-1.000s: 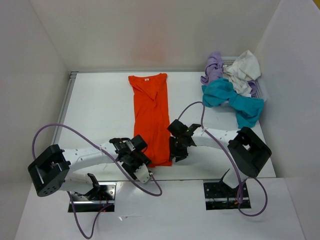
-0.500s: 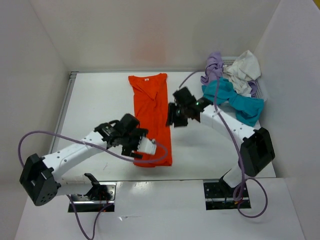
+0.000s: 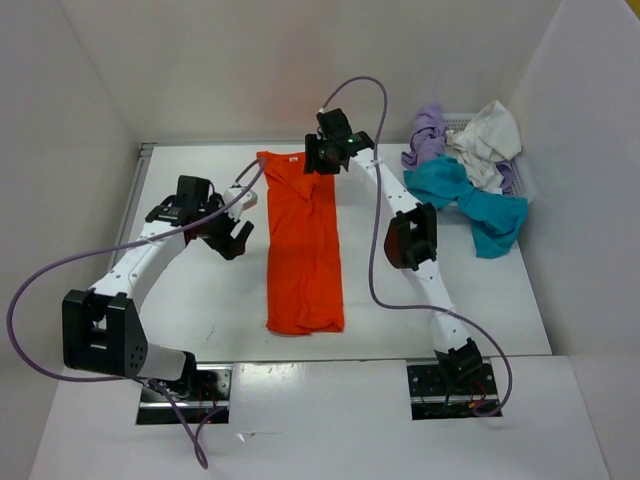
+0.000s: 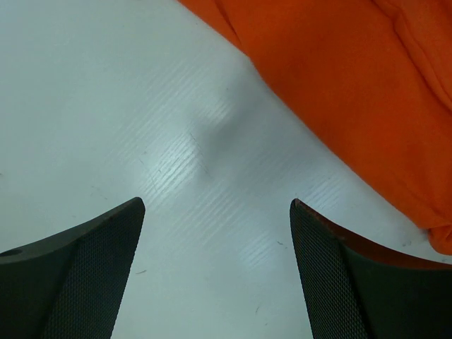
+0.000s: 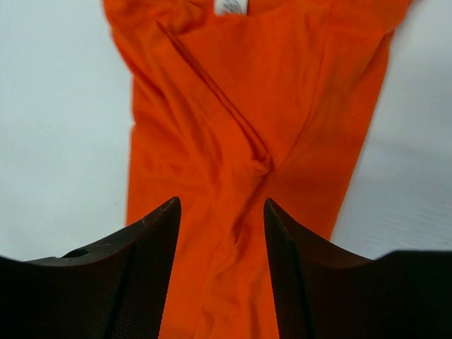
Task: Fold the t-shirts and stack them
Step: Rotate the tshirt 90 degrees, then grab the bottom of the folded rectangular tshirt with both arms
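Orange shirt [image 3: 303, 245] folded lengthwise; left gripper [image 3: 232, 236] wide, right gripper [image 3: 318, 160] half-open, both empty. Next, likely: grip far end, fold nearward.

Both arms reach out beside and over the orange t-shirt [image 3: 303, 245], jaws apart.

The left arm [image 3: 140, 265] angles up from its base, left of the shirt. The left gripper [image 3: 232, 238] hangs just beside the shirt's left edge, its fingers [image 4: 78, 275] spread wide with nothing between them. The right arm [image 3: 410, 235] stretches long, its elbow right of the shirt. The right gripper [image 3: 315, 157] sits over the collar end, its fingers [image 5: 141, 275] parted above the cloth and clasping nothing.
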Robot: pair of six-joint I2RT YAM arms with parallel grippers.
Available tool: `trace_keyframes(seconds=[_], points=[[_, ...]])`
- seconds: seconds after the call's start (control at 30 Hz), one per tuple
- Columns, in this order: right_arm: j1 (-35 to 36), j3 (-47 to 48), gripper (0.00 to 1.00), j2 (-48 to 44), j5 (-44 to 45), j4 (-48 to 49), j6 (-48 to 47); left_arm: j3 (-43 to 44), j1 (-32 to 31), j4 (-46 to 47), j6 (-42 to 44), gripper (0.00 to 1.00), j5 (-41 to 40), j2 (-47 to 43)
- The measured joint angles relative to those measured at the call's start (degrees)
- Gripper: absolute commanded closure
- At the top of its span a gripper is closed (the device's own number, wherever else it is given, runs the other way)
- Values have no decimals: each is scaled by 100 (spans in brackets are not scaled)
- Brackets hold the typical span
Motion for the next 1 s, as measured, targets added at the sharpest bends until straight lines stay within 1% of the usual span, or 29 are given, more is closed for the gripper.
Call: trace_keyframes(seconds=[0.1,0.3,0.33,0.5,0.8,0.87,0.9,0.93,1.0], points=[[-55,264,42,527,-92,-175,-76,0,133,4,-170,10,122,149],[-79,330,43,1034,-240,-387,-129,2,181,66,-302,9,337,356],[-76,352,46,1075,-254,-393,-133,2,190,76,-302,9,361,402],[-7,527,50,1108,-247,-391,-168,17,188,98,-297,9,442,581],[378,686,51,1108,369,-402,-210,98,188,157,-289,9,461,586],[433,688,54,1108,424,-404,-212,98,188,175,-286,9,461,590],[452,688,57,1110,428,-407,-212,98,188,186,-286,9,459,590],[457,688,65,1113,433,-409,-212,98,188,192,-289,9,461,592],[439,688,76,1126,437,-409,-197,98,188,192,-286,9,459,590]])
